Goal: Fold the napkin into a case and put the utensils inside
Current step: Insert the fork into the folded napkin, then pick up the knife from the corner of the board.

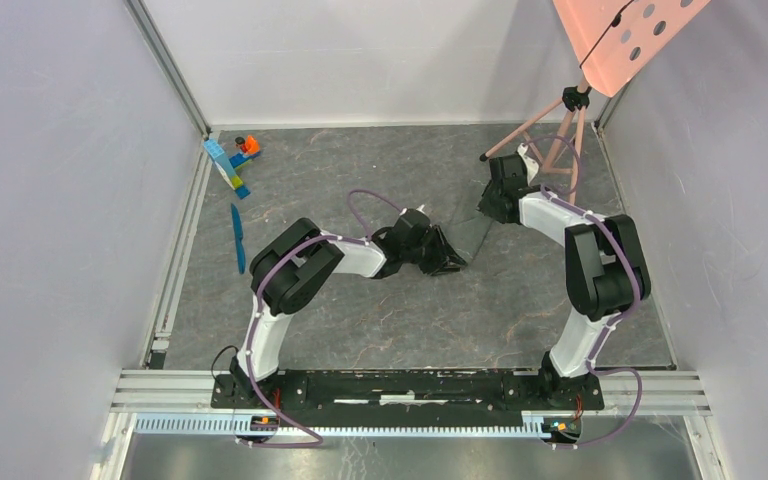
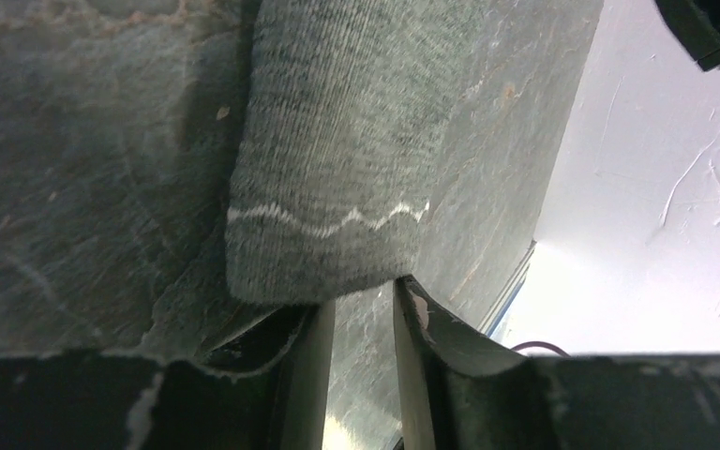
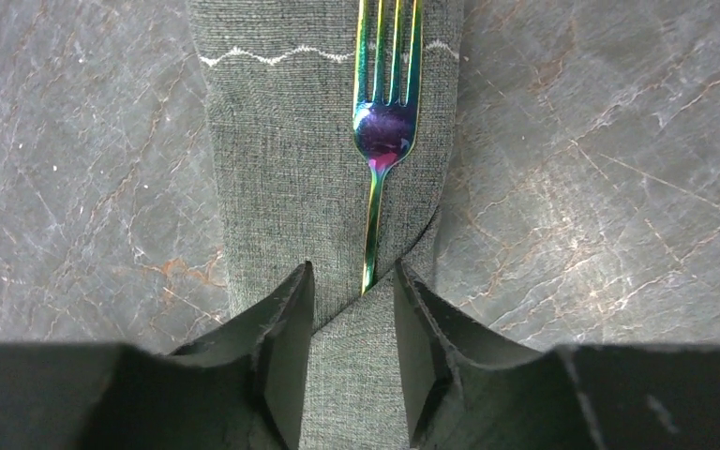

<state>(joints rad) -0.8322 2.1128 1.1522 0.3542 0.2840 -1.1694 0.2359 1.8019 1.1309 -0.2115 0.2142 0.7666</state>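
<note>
While the left gripper (image 2: 364, 295) and right gripper (image 3: 353, 274) stand parted and empty, the fork (image 3: 383, 131) lies lengthwise along the case (image 3: 281, 169), tines pointing away from the right gripper.

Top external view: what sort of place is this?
Probably a robot test cell: left arm and right arm bolted to a metal rail, plain walls around the table, a tripod.

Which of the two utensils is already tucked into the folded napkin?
The rainbow fork: its handle goes under a fold of the grey napkin. The blue knife lies on the bare table, far left.
</note>
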